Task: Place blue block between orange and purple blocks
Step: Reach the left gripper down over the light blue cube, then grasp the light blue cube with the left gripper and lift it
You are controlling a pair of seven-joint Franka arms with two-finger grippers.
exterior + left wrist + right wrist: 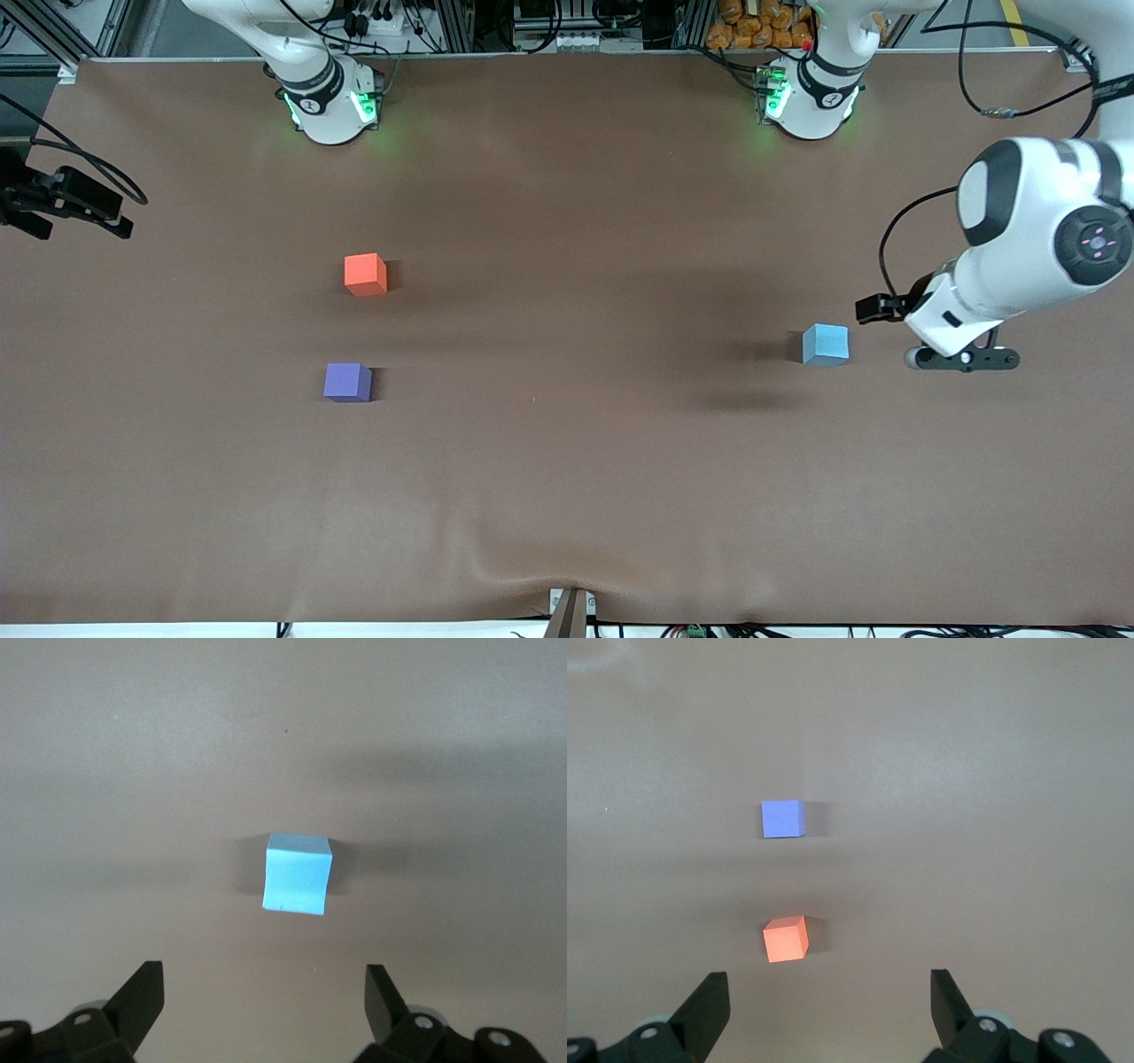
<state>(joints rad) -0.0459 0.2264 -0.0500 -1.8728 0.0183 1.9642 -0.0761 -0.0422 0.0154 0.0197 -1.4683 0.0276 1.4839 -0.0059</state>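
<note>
left end effector (pixel 263 1001) open, empty, above counter (pixel 567 461) beside small matte sky-blue cube (pixel 825 345) | right end effector (pixel 829 1005) open, empty, high above counter, well to the side of small matte orange-red cube (pixel 785 938) | small matte violet-purple cube (pixel 347 382) nearer camera than orange-red

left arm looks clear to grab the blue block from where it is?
Probably yes. The left gripper is open above the table beside the blue block, which stands alone on bare table, with nothing between them.

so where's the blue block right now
The blue block sits on the table toward the left arm's end, beside the open left gripper, well apart from the orange block and purple block.
</note>
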